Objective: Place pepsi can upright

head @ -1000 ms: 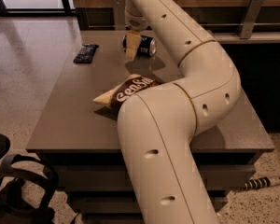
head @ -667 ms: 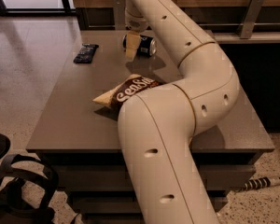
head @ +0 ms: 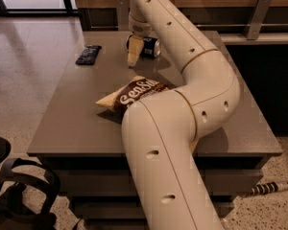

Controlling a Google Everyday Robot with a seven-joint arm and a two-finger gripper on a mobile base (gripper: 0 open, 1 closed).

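Hovering at the far edge of the counter (head: 77, 109), we are holding our gripper (head: 134, 51) just beside the pepsi can (head: 151, 47) — the can is lying on its side there — and we cannot tell whether the gripper is open or closed.

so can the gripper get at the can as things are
Probably yes: the gripper is right beside the can, which lies on its side on the table, with nothing between them.
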